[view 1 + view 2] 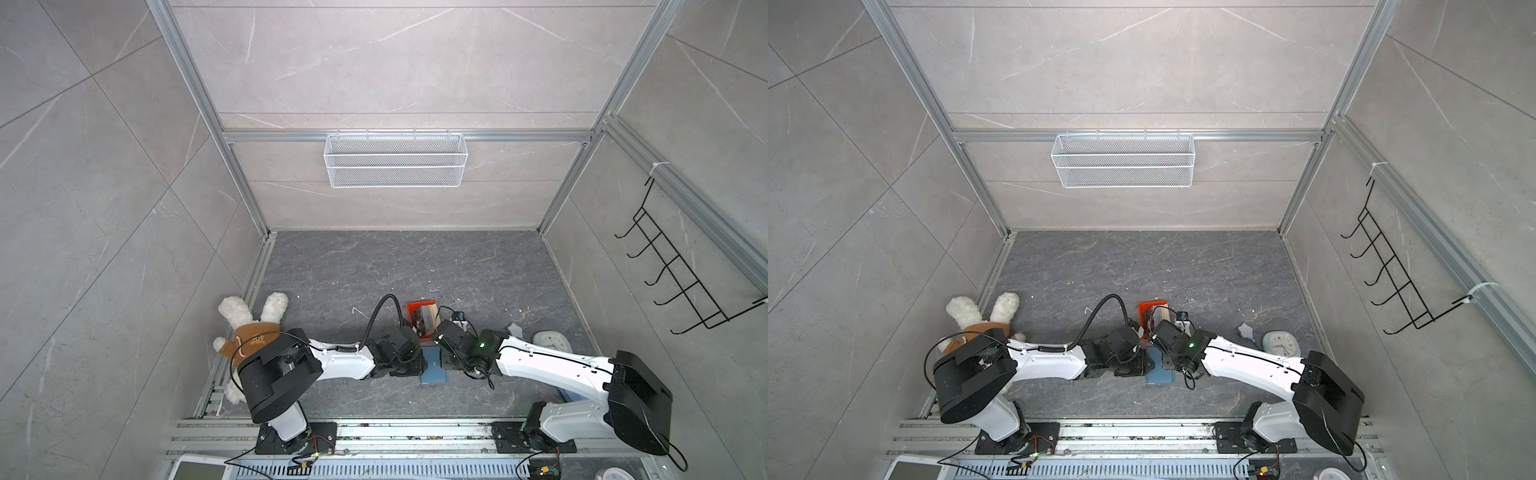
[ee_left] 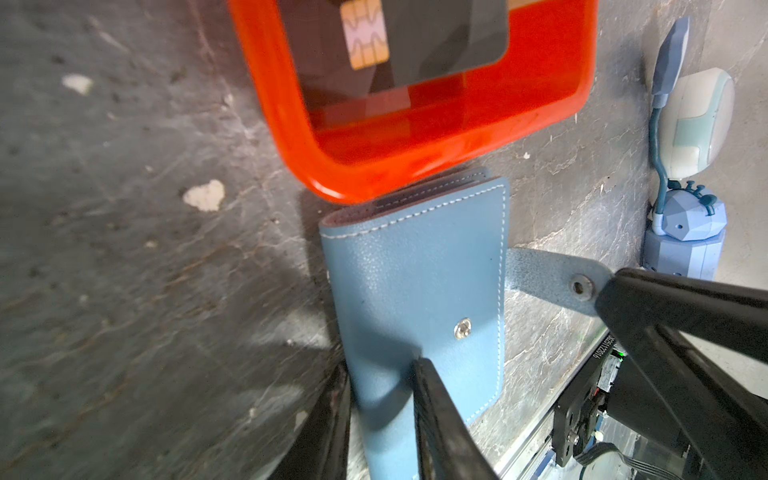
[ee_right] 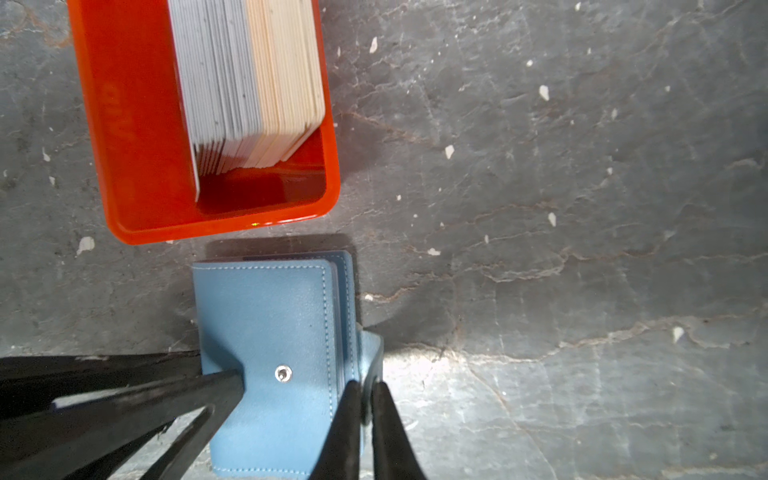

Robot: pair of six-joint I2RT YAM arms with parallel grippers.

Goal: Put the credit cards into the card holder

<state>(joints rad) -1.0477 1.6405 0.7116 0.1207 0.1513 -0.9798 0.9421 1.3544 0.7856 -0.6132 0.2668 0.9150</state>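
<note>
Beside the orange plastic tray [image 3: 124, 124] of pale-edged credit cards [image 3: 249, 83], lettering unreadable, lies the closed blue stitched card holder [image 3: 270, 316]; left gripper [image 2: 378, 374] clamps its edge, right gripper [image 3: 365, 386] pinches its snap tab [image 2: 548, 274].

Cell I'm driving reads as a robotics lab rig: aluminium extrusion frame [image 1: 212, 120] holding stone-print wall panels [image 1: 395, 62], arm base plates [image 1: 295, 440] bolted to a slotted rail [image 1: 415, 432], white mesh basket [image 1: 395, 160] hung on the crossbar [image 1: 270, 136].

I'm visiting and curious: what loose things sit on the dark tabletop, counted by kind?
Plush rabbit: 1
Orange tray: 1
Stack of credit cards: 1
Blue card holder: 1
Clock: 1
Blue desk lamp: 1
Total: 6
</note>
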